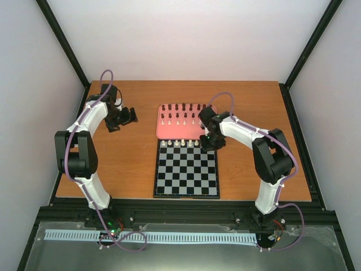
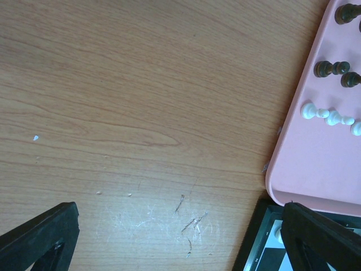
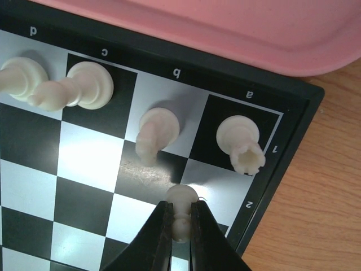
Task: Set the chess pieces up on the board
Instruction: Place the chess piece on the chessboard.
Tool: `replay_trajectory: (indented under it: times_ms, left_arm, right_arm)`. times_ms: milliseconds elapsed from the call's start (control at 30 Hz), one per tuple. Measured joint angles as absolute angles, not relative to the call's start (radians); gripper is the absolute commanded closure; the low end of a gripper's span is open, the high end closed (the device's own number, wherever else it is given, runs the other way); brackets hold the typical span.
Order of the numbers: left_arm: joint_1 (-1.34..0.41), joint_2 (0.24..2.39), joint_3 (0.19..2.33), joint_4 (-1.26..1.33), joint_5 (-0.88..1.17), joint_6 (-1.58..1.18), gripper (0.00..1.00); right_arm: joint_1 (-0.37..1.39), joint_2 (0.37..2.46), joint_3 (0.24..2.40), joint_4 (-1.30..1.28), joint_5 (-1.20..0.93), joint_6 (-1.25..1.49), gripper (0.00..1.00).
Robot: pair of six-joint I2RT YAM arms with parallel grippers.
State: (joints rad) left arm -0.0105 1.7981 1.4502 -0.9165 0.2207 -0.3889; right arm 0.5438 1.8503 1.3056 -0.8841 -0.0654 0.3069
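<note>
Right claw [image 3: 180, 219] grips a cream pawn [image 3: 183, 195] at lower centre over the board [image 3: 84, 149]; next, it likely seats it squarely and releases.

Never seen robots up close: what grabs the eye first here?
The right tool pinches a tiny cream pawn at the checkered board, near the corner rook. Behind the board, a pink tray holds rows of dark and cream pieces. The left tool hangs open over the wooden table.
</note>
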Motion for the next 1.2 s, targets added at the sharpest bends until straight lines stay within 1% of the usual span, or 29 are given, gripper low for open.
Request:
replay_trajectory:
  times_ms: [433,767,1100,1200]
  left_arm:
    - [-0.010,1.798,1.450,-0.916,0.221,-0.389,0.00]
    - [-0.010,1.798,1.450,-0.916,0.221,-0.389,0.00]
    - [-0.010,1.798,1.450,-0.916,0.221,-0.389,0.00]
    - [-0.010,1.798,1.450,-0.916,0.221,-0.389,0.00]
  right_arm:
    - [0.512,1.853,1.302,-0.878,-0.061,0.312,0.97]
    - [0.510,1.880,1.299,-0.877,-0.061,0.311,0.95]
    - [0.508,1.880,1.298,-0.878,-0.061,0.300,0.83]
    - [0.506,1.880,1.293,-0.879,-0.062,0.296,0.77]
